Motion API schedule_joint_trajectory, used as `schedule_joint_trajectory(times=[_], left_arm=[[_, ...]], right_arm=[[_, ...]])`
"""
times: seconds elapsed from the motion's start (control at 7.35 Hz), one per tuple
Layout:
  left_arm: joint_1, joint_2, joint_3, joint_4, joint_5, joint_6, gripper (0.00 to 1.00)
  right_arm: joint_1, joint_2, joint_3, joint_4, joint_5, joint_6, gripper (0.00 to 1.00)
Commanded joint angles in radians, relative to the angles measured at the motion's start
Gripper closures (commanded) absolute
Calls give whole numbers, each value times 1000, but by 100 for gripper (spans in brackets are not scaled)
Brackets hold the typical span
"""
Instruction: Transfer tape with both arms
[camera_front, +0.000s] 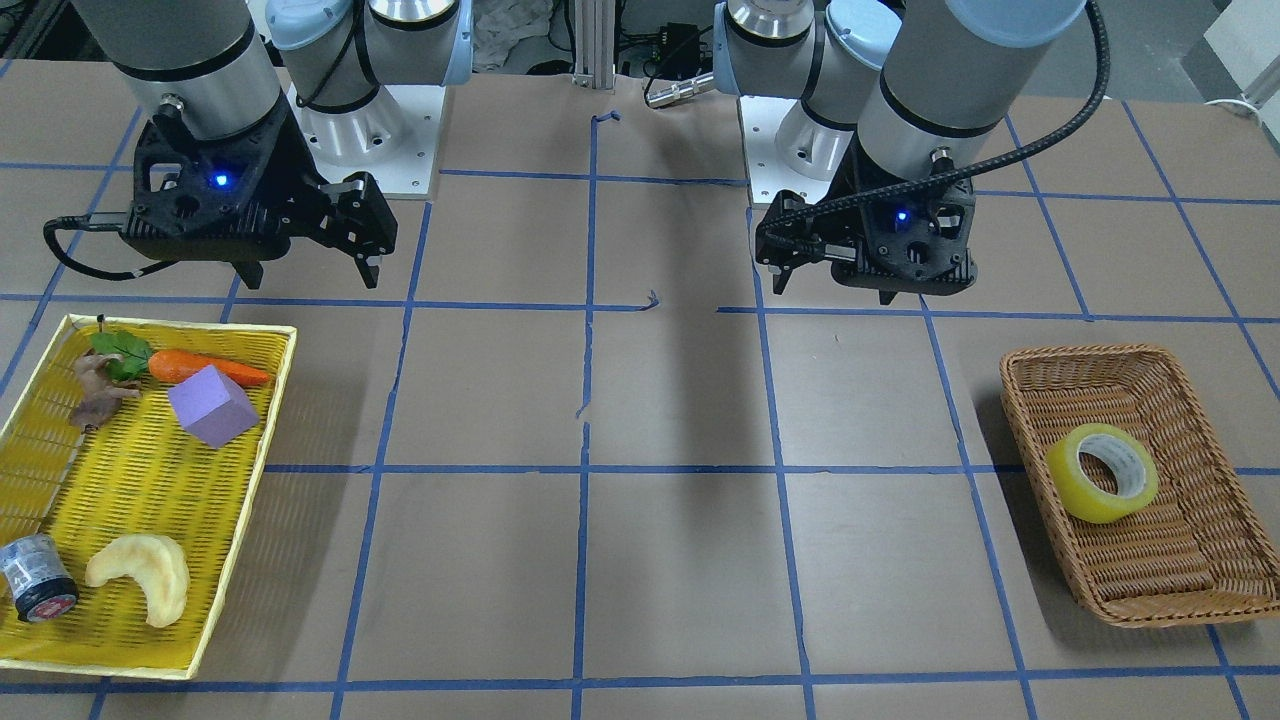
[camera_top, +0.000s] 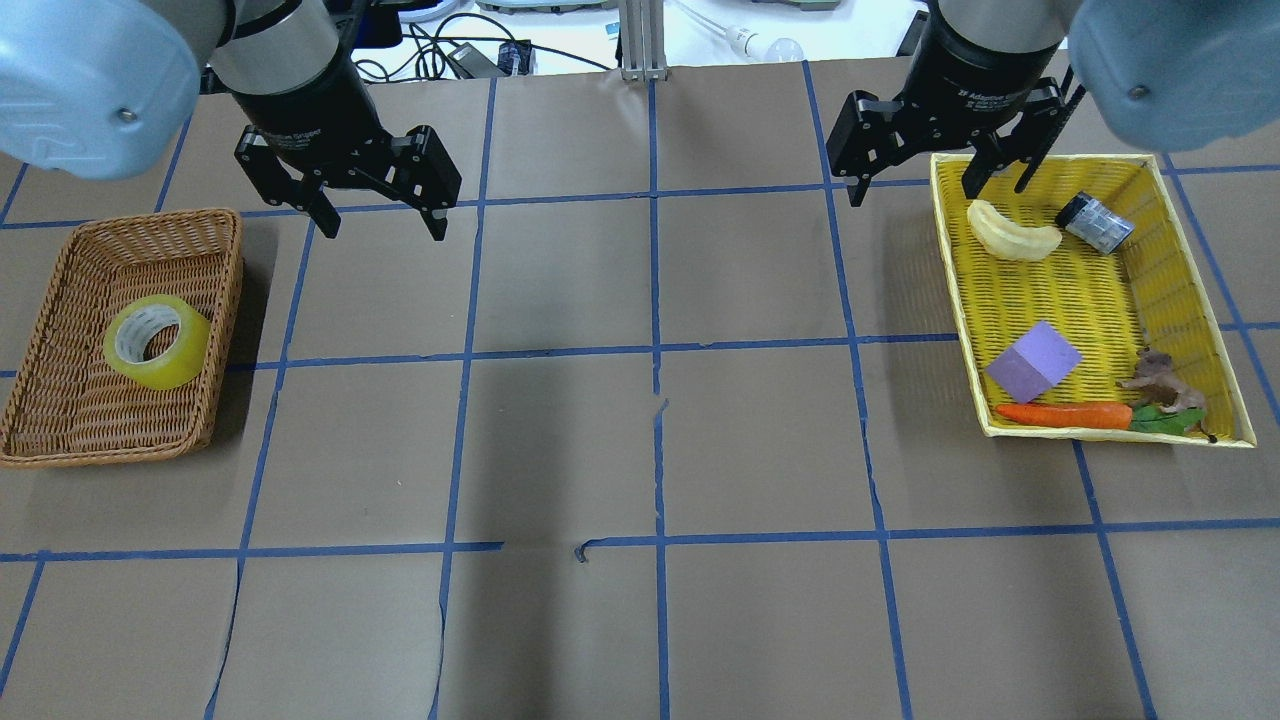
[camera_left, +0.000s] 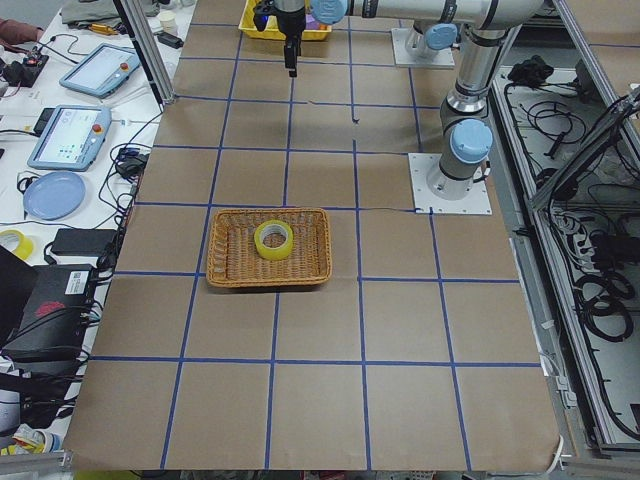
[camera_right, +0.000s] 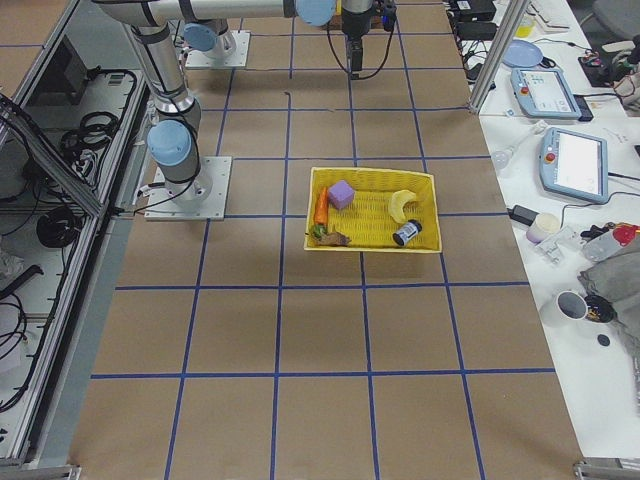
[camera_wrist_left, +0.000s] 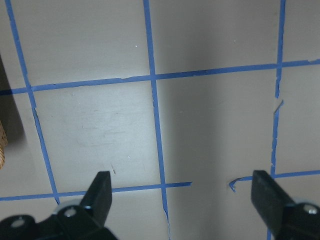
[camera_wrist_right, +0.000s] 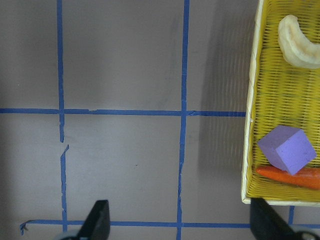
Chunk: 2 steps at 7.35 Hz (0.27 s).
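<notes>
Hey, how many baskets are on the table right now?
2: a brown wicker basket on the robot's left holding the tape, and a yellow basket on its right.

We see a table (camera_top: 560, 440) covered in brown paper and crossed by blue grid lines (camera_top: 655, 350), torn in places near the middle. In the overhead view a brown wicker basket (camera_top: 70, 410) sits directly on it at nine o'clock and a yellow mesh tray (camera_top: 1090, 300) at three o'clock, well apart. In the front-facing view, white base plates (camera_front: 420, 150) lie toward twelve o'clock.
</notes>
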Motion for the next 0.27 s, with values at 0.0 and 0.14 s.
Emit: schedule_joint_trajectory(times=[0.0, 0.14], left_arm=[[-5, 1, -3, -2, 0, -1, 0], [-5, 2, -6, -2, 3, 4, 0]], right_arm=[[-5, 1, -8, 0, -1, 1, 0], [-10, 1, -13, 0, 2, 3, 0]])
